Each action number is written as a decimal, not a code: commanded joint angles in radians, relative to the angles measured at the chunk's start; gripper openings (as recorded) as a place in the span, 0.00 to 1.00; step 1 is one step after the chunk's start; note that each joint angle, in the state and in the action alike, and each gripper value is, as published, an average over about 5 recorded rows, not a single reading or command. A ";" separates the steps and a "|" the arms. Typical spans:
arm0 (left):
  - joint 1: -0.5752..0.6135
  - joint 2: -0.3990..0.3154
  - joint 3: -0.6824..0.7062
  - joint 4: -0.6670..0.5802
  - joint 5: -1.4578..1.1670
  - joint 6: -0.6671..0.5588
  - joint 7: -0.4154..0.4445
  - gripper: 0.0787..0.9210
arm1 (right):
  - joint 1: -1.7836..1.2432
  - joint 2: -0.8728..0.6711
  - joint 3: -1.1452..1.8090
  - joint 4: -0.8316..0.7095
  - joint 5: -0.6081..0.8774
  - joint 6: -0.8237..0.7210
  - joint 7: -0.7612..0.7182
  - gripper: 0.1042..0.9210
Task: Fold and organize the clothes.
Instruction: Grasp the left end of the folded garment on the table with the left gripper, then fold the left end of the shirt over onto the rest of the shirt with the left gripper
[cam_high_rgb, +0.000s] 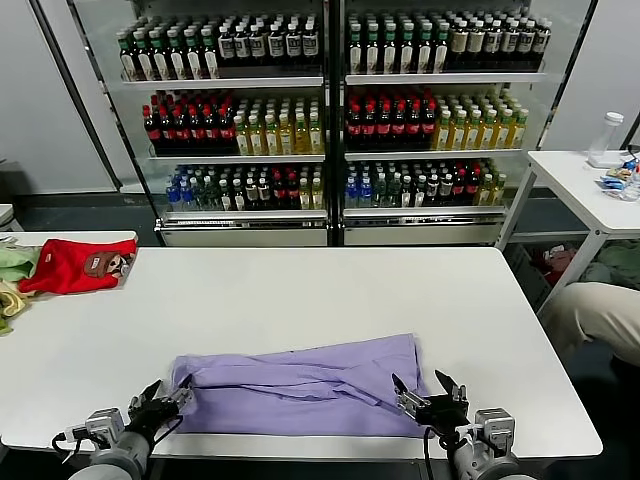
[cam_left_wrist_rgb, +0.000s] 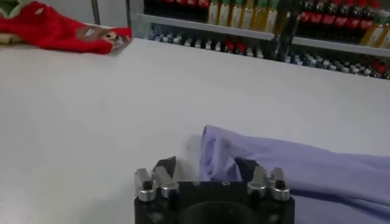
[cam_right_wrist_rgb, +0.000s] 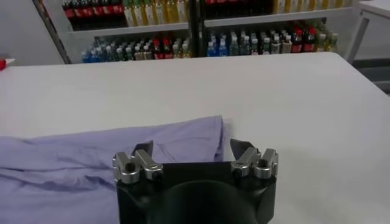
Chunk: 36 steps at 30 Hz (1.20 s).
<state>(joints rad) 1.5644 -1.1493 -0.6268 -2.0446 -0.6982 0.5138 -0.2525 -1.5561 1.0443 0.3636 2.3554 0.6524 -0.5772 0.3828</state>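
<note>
White table (cam_high_rgb: 300, 300): lavender T-shirt (cam_high_rgb: 300, 390) near front edge, seemingly folded.

Wide bare white table (cam_high_rgb: 300, 300) beyond the lavender T-shirt (cam_high_rgb: 300, 385), open passage across the middle. Red shirt (cam_high_rgb: 75, 265) crowding the far left corner, green garment (cam_high_rgb: 15, 262) just beside it. Drink shelves (cam_high_rgb: 330, 120) walling off the back.

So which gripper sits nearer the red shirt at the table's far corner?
Left. The left gripper, open at the lavender cotton T-shirt's left end, is on the red shirt's side; the right gripper, open at the opposite end, is farther.
</note>
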 joint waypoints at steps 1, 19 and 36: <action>0.016 -0.023 0.016 -0.012 -0.043 0.007 -0.011 0.58 | -0.004 0.000 0.005 0.003 -0.001 0.000 0.001 0.88; 0.006 -0.033 -0.059 -0.080 0.309 0.018 -0.010 0.03 | -0.007 0.011 0.002 0.009 -0.017 0.000 0.005 0.88; 0.037 -0.011 -0.360 -0.132 0.497 0.026 -0.007 0.03 | -0.007 0.007 0.016 0.017 -0.024 0.000 0.004 0.88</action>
<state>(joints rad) 1.5987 -1.1650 -0.8831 -2.1180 -0.2749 0.5349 -0.2726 -1.5630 1.0505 0.3778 2.3728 0.6299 -0.5773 0.3867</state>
